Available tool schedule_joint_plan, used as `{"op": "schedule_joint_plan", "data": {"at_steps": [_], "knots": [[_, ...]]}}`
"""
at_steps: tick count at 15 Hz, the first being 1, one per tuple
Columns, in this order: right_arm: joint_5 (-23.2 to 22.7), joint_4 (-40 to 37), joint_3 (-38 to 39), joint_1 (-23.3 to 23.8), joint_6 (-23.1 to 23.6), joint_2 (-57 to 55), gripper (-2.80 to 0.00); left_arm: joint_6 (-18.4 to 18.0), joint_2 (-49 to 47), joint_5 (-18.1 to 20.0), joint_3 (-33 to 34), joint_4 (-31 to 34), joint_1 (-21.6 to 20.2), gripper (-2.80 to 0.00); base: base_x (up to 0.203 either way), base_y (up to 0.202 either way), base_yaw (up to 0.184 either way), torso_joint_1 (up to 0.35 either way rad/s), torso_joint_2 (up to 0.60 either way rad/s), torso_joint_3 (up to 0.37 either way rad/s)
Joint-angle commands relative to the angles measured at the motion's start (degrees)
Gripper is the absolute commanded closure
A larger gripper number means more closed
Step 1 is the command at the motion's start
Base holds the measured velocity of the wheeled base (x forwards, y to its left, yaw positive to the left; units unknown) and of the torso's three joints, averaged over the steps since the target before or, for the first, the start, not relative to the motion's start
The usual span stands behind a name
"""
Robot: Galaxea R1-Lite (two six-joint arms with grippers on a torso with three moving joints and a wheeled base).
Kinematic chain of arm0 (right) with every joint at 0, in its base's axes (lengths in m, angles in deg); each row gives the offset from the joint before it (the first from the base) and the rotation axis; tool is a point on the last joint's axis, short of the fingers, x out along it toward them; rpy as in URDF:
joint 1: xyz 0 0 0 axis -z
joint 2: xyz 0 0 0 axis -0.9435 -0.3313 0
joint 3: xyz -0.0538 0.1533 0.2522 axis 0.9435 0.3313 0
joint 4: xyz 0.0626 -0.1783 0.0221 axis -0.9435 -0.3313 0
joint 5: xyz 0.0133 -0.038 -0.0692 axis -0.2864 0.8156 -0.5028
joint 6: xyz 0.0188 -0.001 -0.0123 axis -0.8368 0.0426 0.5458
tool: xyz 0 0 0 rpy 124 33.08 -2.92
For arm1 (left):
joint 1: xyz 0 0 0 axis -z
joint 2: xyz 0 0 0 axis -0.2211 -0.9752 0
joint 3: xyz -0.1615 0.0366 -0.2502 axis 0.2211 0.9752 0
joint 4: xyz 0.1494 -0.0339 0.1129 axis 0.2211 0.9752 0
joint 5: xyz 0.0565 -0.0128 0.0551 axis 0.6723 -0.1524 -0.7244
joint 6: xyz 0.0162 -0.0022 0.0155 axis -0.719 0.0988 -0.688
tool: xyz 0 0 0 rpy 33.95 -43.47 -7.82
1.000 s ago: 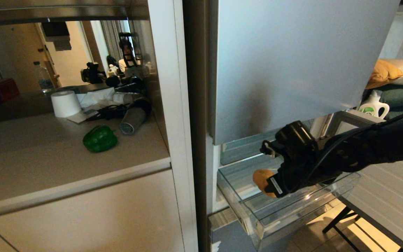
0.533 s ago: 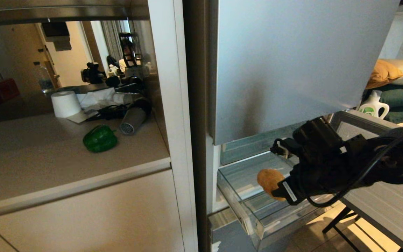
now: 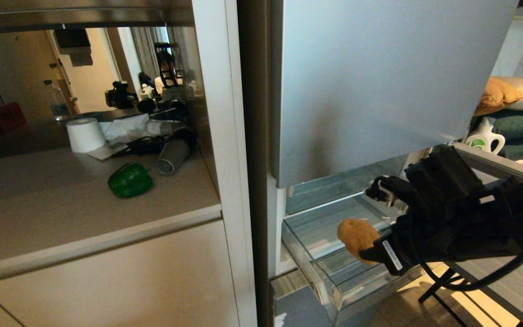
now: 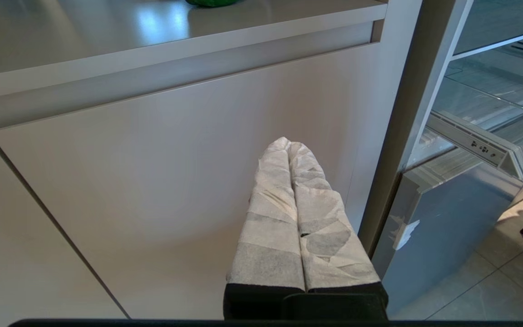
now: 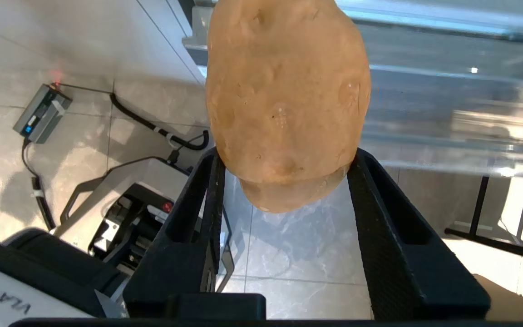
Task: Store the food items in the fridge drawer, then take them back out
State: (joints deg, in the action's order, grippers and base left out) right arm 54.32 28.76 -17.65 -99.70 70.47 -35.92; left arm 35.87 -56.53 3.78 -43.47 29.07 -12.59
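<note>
Tan potato [image 3: 358, 238] clamped in right end effector [image 3: 375, 247], lower right of frame | hanging over fridge drawer [image 3: 334, 284] | risk: glossy skin slipping, potato dropping.

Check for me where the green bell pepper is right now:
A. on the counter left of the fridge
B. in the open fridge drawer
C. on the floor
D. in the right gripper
A: the green bell pepper lies on the counter, while the right gripper holds the potato over the fridge drawer.
</note>
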Motion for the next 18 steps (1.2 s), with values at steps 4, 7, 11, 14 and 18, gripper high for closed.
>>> {"op": "schedule_joint_plan", "data": {"at_steps": [4, 7, 11, 14, 18], "knots": [[0.04, -0.07, 1.47, -0.04, -0.04, 2.73, 0.0, -0.01, -0.06, -0.01, 0.62, -0.02, -0.01, 0.0, 0.0, 0.0, 0.0, 0.0, 0.0, 0.0], [0.04, -0.07, 2.24, -0.04, 0.04, 3.39, 0.0, -0.01, -0.06, -0.01, 0.62, -0.02, -0.01, 0.0, 0.0, 0.0, 0.0, 0.0, 0.0, 0.0], [0.08, -0.07, 2.83, -0.7, 0.05, 3.88, 0.0, -0.01, -0.06, -0.01, 0.62, -0.02, -0.01, 0.0, -0.003, -0.006, 0.142, 0.002, 0.0, 0.002], [0.13, -0.07, 4.46, -3.04, 0.05, 4.2, 0.0, -0.01, -0.06, -0.01, 0.62, -0.02, -0.01, 0.0, 0.002, -0.006, 0.175, 0.003, 0.0, 0.001], [0.13, -0.07, 4.72, -5.34, -0.04, 4.11, 0.0, -0.01, -0.06, -0.01, 0.62, -0.02, -0.01, 0.0, 0.001, -0.009, 0.175, 0.0, 0.0, 0.002]]}}
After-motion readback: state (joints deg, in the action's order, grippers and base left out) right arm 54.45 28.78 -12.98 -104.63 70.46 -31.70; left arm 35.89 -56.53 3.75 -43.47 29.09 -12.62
